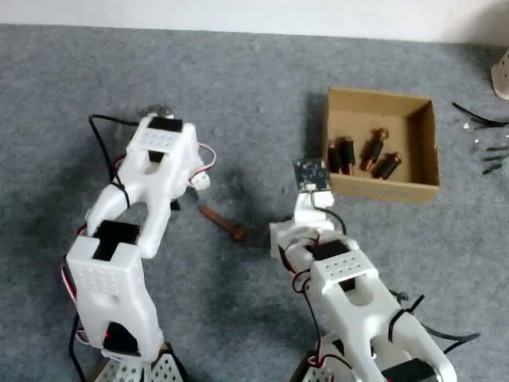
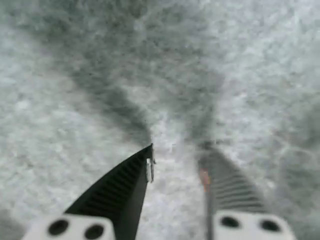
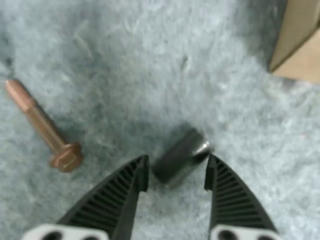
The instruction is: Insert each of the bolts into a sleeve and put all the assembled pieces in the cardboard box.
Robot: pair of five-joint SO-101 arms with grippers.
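Observation:
A copper bolt (image 1: 222, 223) lies loose on the grey carpet between the two arms, also in the right wrist view as the bolt (image 3: 44, 128). A dark sleeve (image 3: 181, 156) lies on the carpet between the fingertips of my right gripper (image 3: 176, 170), which is open and close above it. In the high view the right arm's wrist (image 1: 306, 208) covers the sleeve, just left of the cardboard box (image 1: 421, 191). Several assembled pieces (image 1: 363, 155) lie inside the box. My left gripper (image 2: 176, 160) is open over bare carpet, at the upper left (image 1: 163, 135).
Black cable ties (image 1: 485, 135) and a pale object (image 1: 501, 76) lie at the far right edge. A corner of the box (image 3: 299, 45) stands close to the right gripper. Open carpet lies behind both arms.

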